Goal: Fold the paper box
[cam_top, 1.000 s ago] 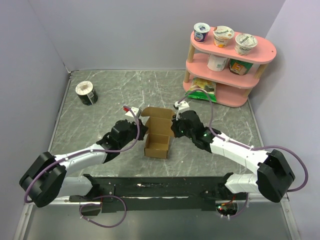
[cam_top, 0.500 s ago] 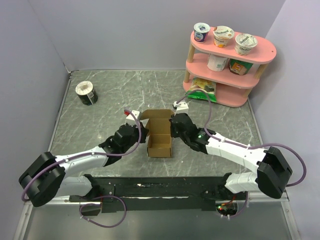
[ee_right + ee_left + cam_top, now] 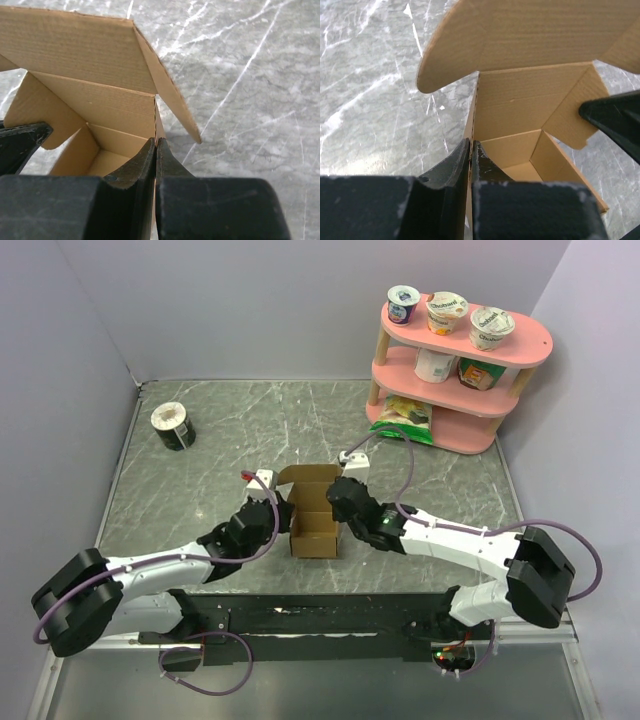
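The paper box (image 3: 313,523) is plain brown cardboard, half formed, standing open-topped at the table's middle with its lid flap (image 3: 310,478) raised at the back. My left gripper (image 3: 285,512) is shut on the box's left wall; the left wrist view shows the wall (image 3: 470,130) pinched between the fingers (image 3: 487,167). My right gripper (image 3: 338,502) is shut on the box's right wall (image 3: 157,122), one finger inside and one outside. The box's inside (image 3: 520,150) is empty. The right finger tip (image 3: 615,120) shows in the left wrist view.
A round black-and-white tub (image 3: 173,426) stands at the back left. A pink three-tier shelf (image 3: 455,370) with yogurt cups and packets stands at the back right. Grey walls close in the marbled table (image 3: 220,440) on three sides.
Both grippers have stayed about where they were with the box. The box looks much the same.
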Available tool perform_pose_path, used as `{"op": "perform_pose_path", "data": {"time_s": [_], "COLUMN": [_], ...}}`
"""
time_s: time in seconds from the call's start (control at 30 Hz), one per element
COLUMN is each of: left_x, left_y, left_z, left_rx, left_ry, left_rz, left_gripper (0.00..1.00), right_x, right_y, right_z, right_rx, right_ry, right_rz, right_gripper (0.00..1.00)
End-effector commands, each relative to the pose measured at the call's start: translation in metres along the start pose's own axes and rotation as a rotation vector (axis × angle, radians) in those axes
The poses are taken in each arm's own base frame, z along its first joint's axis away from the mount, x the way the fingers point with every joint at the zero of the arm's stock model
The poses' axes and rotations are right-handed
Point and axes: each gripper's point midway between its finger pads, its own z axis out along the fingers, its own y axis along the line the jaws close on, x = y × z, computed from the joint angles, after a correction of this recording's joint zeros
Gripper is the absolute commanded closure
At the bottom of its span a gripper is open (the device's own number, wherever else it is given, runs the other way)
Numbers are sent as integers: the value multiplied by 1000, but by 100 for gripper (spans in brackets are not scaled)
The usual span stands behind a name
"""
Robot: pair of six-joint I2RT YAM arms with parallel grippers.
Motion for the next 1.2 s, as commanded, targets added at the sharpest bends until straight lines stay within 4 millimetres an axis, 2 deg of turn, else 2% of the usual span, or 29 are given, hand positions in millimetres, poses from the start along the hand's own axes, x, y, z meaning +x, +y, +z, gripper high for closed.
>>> {"op": "perform_pose_path", "data": {"time_s": [0.0,0.2,0.53,0.6,0.83,1.0,1.03,1.07,1.1,1.17], "left_x": [2,7,5,6,-15,-38,-39,-36,-41,-34], "left_y": [-9,-9,-9,-9,-7,-12,-14,-13,-17,-13], "left_z": [-3,-6,-14,-13,-7,0,0,2,3,7], "left_rx": [0,-20,-65,-73,-114,-132,-125,-126,-111,-126], "left_ry": [-18,-31,-98,-107,-227,-320,-329,-329,-354,-348], "left_rz": [-66,-70,-78,-69,-32,41,48,77,64,92], "left_gripper": [91,91,91,91,91,91,91,91,91,91], "right_x": [-20,-14,-37,-38,-34,-54,-51,-63,-62,-59], "right_y": [15,16,31,28,21,22,19,26,24,21], "right_z": [-7,-7,-15,-17,-16,-12,-9,-10,-8,-3], "right_rx": [18,40,33,35,21,35,40,7,11,22], "right_ry": [-68,-62,-127,-150,-235,-336,-344,-397,-408,-417], "right_rz": [91,144,202,210,248,229,213,247,216,208], "right_gripper": [95,95,97,98,100,100,100,100,100,100]}}
